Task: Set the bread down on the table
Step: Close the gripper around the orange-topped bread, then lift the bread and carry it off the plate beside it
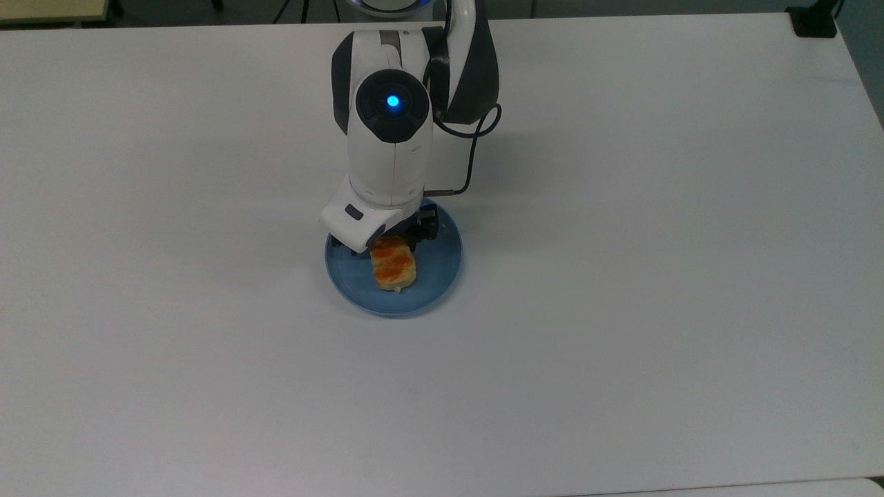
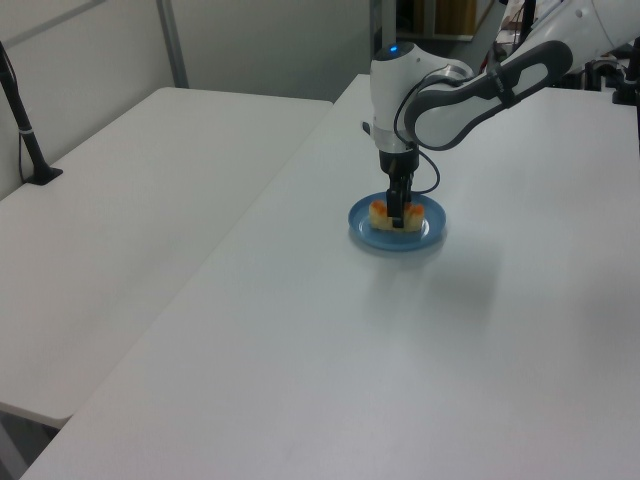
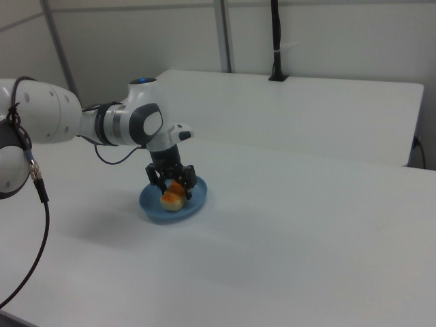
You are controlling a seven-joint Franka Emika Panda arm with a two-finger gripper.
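Note:
The bread (image 1: 395, 270), a pale-tan loaf with orange glaze, lies on a round blue plate (image 1: 443, 266) in the middle of the white table (image 1: 621, 276). My gripper (image 1: 383, 241) is lowered over the loaf's middle, open, with one finger on each side of it. In the right view the bread (image 3: 173, 195) sits between the two black fingers (image 3: 158, 184), low over the plate (image 3: 153, 208). In the left view the gripper (image 2: 398, 216) hides the middle of the bread (image 2: 379, 211). Whether the fingers touch the loaf is unclear.
A second white table (image 2: 130, 200) stands beside this one, with a black post (image 2: 25, 130) on it. A black block (image 1: 815, 21) sits at the far right corner in the top view. The arm's cable (image 1: 476, 159) loops behind the wrist.

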